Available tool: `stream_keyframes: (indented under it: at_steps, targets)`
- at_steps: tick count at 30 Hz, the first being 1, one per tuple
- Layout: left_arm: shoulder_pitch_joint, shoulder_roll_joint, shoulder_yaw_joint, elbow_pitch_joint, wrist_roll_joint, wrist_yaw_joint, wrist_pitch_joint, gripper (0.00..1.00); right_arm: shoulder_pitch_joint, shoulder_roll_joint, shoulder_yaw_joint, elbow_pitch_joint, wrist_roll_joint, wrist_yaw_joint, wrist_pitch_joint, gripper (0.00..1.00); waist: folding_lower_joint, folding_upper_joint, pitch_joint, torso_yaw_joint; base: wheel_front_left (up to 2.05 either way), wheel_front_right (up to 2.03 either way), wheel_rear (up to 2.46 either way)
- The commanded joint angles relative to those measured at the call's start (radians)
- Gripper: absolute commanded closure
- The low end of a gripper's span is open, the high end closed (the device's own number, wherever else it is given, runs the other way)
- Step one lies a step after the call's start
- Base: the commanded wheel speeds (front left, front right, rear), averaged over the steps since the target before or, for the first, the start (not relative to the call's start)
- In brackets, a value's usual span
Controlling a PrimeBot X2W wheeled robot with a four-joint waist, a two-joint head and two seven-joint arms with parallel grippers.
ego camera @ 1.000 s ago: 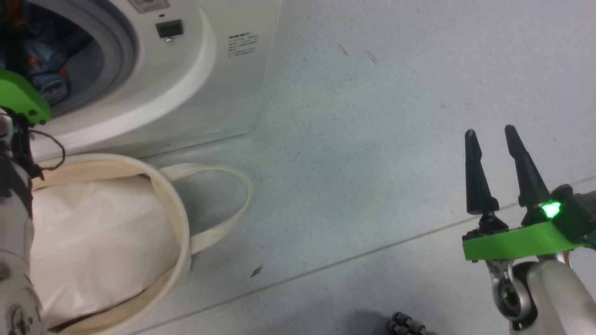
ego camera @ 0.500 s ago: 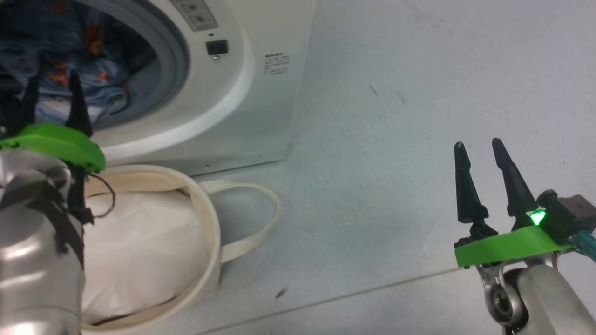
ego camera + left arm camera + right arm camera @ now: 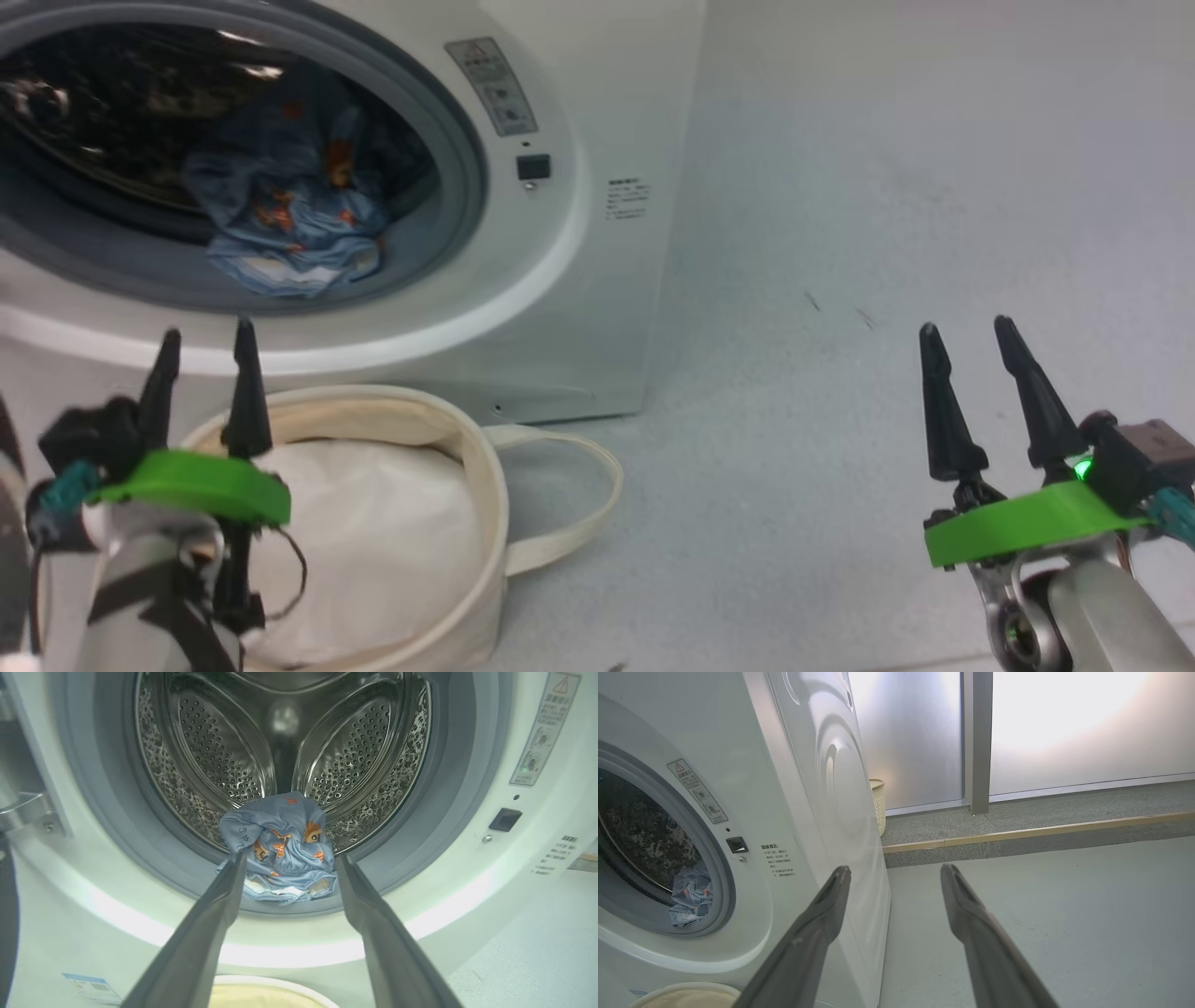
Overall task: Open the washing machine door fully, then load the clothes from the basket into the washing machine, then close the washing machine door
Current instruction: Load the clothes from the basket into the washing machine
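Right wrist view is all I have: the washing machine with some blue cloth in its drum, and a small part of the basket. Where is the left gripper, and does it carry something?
Observer: The left gripper is open and empty. It points at the drum from outside, with the basket below it.
Operator: What lies in the basket at this moment?
Observer: In the head view, a plain white cloth bundle lies in it. I see no blue fabric there.
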Motion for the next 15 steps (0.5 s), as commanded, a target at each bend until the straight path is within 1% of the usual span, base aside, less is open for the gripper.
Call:
stream_keyframes:
  at_steps: [1,6,13,15]
  targets:
    - [0.028,0.015,0.012,-0.064,-0.005,-0.006,-0.012,0.0,0.015,-0.021,0.014,-0.039,-0.01,0.008,-0.012,0.0,0.0002,0.0,-0.05,0.043,0.0,0.0,0.0]
    - [0.128,0.006,-0.051,-0.146,-0.017,-0.006,-0.012,0.0,0.048,-0.02,0.014,-0.046,-0.011,0.008,-0.012,0.0,0.0002,0.0,-0.094,0.076,0.0,0.0,0.0]
    - [0.235,0.006,-0.068,-0.26,-0.073,-0.007,-0.012,0.0,0.083,-0.008,0.011,-0.042,-0.008,0.008,-0.012,0.0,0.0002,0.0,-0.134,0.098,0.0,0.0,0.0]
    - [0.245,0.009,-0.072,-0.27,-0.077,-0.007,-0.012,0.0,0.086,-0.007,0.009,-0.042,-0.007,0.008,-0.012,0.0,0.0002,0.0,-0.138,0.1,0.0,0.0,0.0]
